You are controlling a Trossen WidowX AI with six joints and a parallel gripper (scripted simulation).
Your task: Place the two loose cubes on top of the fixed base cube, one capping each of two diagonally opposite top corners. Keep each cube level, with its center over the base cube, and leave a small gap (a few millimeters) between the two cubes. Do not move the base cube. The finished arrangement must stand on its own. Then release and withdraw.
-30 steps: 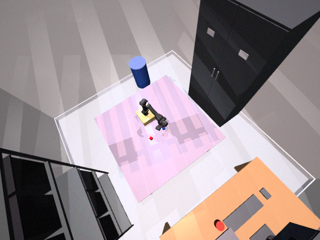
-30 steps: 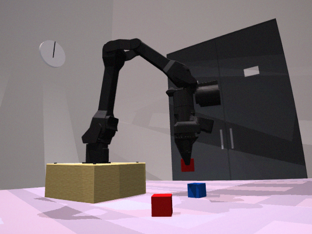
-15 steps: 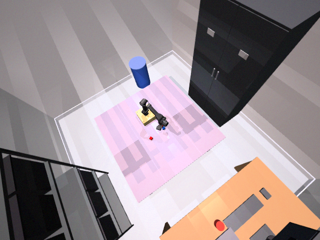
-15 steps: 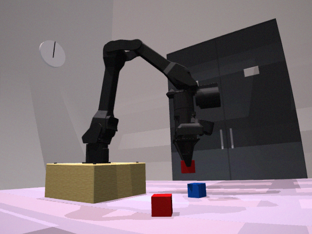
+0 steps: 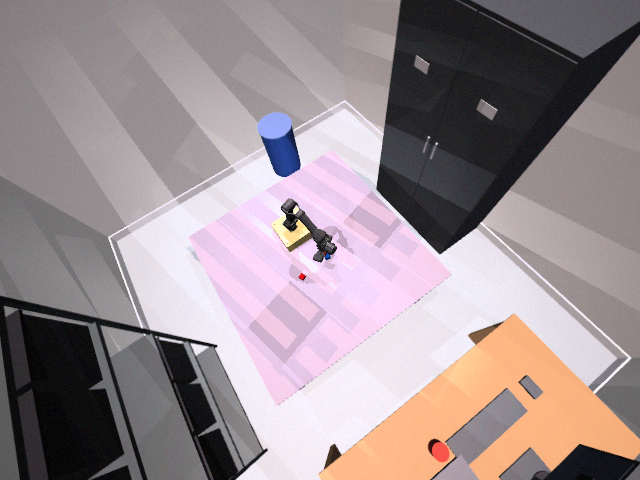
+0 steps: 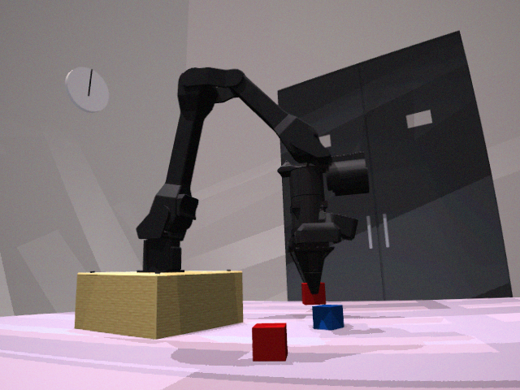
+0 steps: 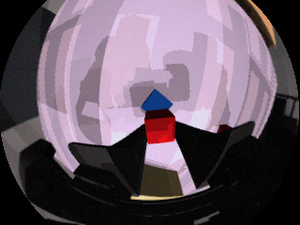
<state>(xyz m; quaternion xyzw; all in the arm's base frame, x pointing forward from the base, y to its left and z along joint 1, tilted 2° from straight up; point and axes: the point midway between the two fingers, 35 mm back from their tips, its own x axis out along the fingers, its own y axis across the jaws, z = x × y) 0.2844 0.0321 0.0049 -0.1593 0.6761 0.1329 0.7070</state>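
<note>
My gripper [image 5: 324, 252] [image 6: 314, 289] [image 7: 159, 126] is shut on a red cube [image 6: 308, 298] [image 7: 160, 130] and holds it off the mat, looking about level. The blue base cube [image 5: 327, 256] [image 6: 327, 318] [image 7: 157, 101] rests on the mat. In the exterior view the held cube shows a little above and left of it; the exact offset is unclear. In the wrist view the held cube hides part of the blue one. The other red cube [image 5: 302, 276] [image 6: 269, 342] stands alone on the mat; the right finger partly covers it in the wrist view [image 7: 223, 128].
The arm stands on a yellow wooden block [image 5: 290, 239] [image 6: 117, 302] [image 7: 160, 180], left of the cubes in the exterior view. The pink mat [image 5: 289, 361] lies under the block and the cubes. A blue cylinder [image 5: 281, 149] and a dark cabinet [image 5: 439, 134] [image 6: 399, 176] stand beyond the arm.
</note>
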